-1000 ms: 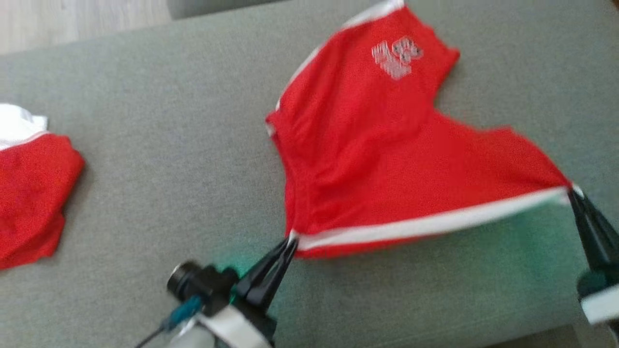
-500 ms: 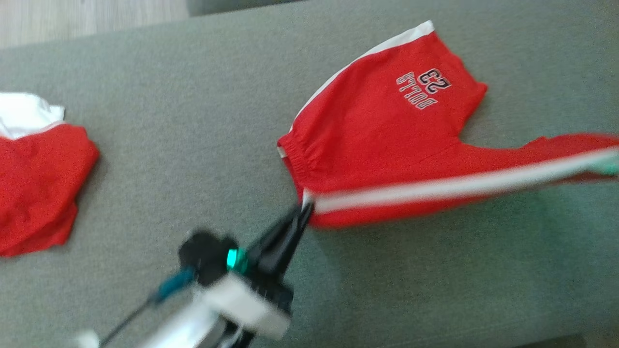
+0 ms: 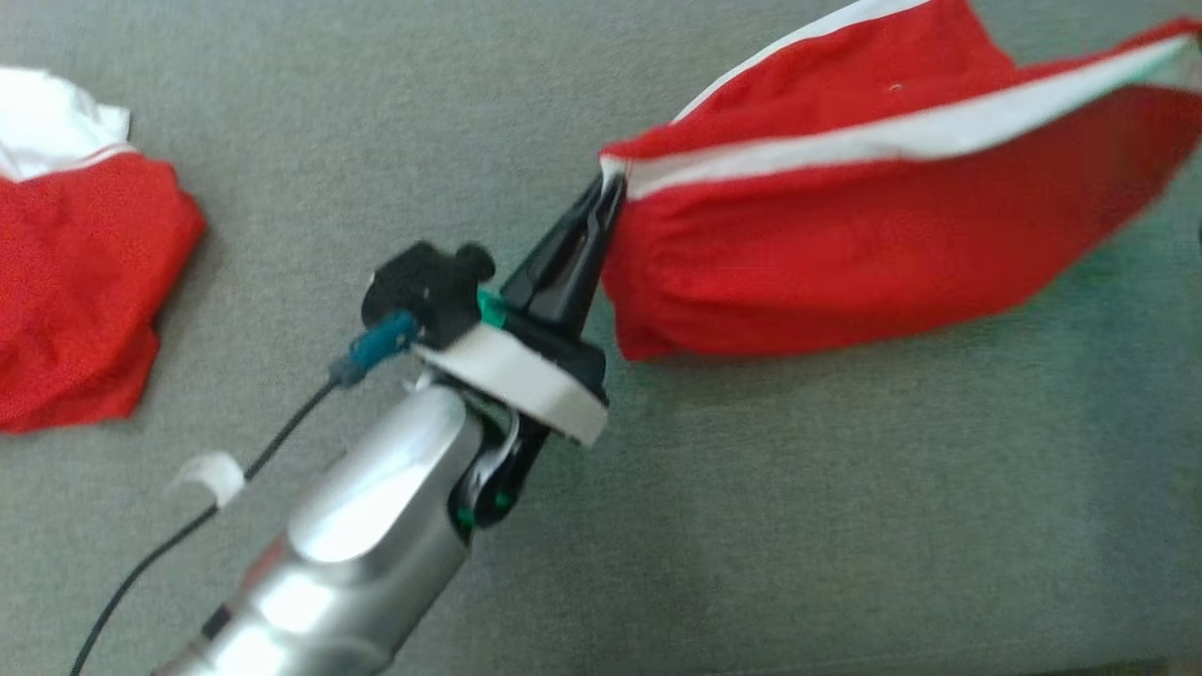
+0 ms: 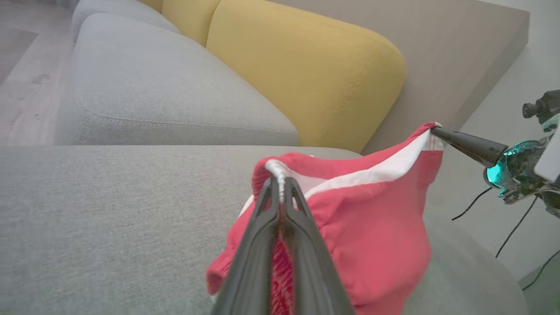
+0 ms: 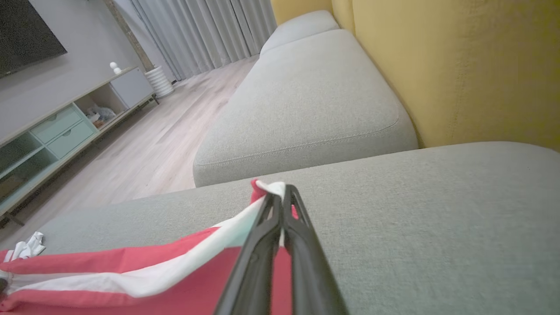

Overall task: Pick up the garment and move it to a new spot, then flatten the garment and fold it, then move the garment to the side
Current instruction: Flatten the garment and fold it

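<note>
I am holding the red shorts (image 3: 845, 235) hanging over the grey sofa cushion (image 3: 798, 526), left gripper (image 3: 603, 192) pinched shut on one end of the white side stripe (image 3: 892, 136), right gripper (image 5: 280, 194) on the other, the stripe's long axis running between them toward the cushion's far right.

**No legible writing**

No word, label, brand, number or sign can be read in any of the views. The red garment (image 3: 845, 225), at the upper right of the head view, has one tiny pale mark near its top edge. It is too small and blurred to tell whether it is lettering.
</note>
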### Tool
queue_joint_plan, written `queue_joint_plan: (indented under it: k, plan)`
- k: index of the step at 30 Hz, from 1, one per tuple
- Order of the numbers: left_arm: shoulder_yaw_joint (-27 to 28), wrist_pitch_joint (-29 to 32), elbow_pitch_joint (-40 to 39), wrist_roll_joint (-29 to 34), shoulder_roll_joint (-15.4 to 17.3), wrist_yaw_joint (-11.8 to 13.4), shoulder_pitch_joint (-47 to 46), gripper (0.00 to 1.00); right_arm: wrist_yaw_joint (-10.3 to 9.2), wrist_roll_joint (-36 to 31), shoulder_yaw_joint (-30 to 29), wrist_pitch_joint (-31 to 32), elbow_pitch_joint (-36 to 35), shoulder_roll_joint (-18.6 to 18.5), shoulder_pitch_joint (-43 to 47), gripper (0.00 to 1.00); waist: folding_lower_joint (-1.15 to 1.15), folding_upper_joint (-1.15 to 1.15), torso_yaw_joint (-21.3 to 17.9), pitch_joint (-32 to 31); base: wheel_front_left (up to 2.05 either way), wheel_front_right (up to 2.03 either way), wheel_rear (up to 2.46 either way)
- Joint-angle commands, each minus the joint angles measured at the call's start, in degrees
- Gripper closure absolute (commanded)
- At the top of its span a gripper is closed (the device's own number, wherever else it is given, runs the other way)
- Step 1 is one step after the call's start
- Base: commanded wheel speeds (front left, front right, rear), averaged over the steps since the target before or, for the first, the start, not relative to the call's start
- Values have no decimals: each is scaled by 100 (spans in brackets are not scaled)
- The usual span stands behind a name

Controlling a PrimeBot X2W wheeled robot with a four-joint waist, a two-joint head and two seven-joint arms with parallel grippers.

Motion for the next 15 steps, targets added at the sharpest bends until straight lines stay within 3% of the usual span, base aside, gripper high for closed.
queue_joint_plan:
  k: [1,8,15]
  plan:
    - [222,11,-28,19,-5,69,-307,100,-4,-10,139,46,9,-225,-219,100,-2,0,109,151,0,0,0]
    - [336,-70,448,198,-189,420,-719,100,-4,25,748,25,735,-309,-1137,100,-2,0,249,443,0,0,0]
    - [308,-157,619,229,-292,468,-838,100,-4,156,1351,-169,1225,-428,-1801,100,-2,0,382,664,0,0,0]
